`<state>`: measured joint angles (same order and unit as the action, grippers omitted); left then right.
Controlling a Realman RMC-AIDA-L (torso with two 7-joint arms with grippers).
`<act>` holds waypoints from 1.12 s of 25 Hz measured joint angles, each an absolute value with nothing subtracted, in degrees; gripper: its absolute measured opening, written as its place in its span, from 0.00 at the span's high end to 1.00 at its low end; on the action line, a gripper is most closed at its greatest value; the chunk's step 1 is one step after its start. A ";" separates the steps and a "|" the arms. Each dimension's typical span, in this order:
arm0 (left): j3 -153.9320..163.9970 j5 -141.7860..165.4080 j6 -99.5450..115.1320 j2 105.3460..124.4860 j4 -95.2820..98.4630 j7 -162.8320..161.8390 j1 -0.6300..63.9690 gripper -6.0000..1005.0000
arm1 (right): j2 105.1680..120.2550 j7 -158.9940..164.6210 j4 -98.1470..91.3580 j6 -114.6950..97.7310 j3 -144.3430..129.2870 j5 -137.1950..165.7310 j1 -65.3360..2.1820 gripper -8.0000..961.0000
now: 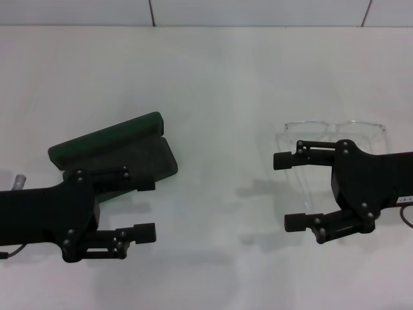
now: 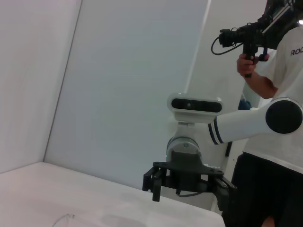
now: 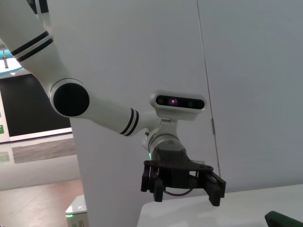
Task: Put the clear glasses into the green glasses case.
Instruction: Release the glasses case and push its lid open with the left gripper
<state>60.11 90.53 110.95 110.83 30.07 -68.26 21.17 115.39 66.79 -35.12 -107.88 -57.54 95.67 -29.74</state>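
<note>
While both arms are hovering low over the white bench [image 1: 213, 84], the green glasses case [image 1: 113, 152] is lying open at left of centre, lid raised toward the upper left. Left gripper [image 1: 145, 210] is sitting at lower left, fingers spread, upper one overlapping the case. Right gripper [image 1: 289, 190], fingers spread, is overlapping the clear glasses [image 1: 335, 132] at centre right.

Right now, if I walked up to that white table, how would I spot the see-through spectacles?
Look at the white table, on the robot's right side, across from the dark green rectangular glasses case standing open. There the black right gripper hangs open, and the clear glasses lie partly under it. They are colourless and nearly vanish against the tabletop.
</note>
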 joint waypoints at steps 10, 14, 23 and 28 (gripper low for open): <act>60.11 90.63 110.56 111.05 30.14 -68.30 21.18 0.23 | 115.40 66.83 -35.02 -107.65 -57.65 95.53 -29.29 0.10; 59.94 90.57 110.56 111.10 30.15 -68.32 21.02 0.23 | 115.40 66.74 -34.91 -107.78 -57.48 95.13 -29.00 0.10; 43.71 93.31 105.59 113.78 44.85 -87.76 21.29 0.23 | 114.84 67.39 -41.80 -102.09 -53.03 92.62 -26.22 0.10; 43.70 104.03 97.60 115.75 64.44 -103.24 22.55 0.23 | 113.09 71.29 -46.88 -96.91 -51.83 94.52 -25.44 0.11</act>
<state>43.70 104.03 97.60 115.75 64.44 -103.24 22.55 113.09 71.29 -46.88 -96.91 -51.83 94.52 -25.44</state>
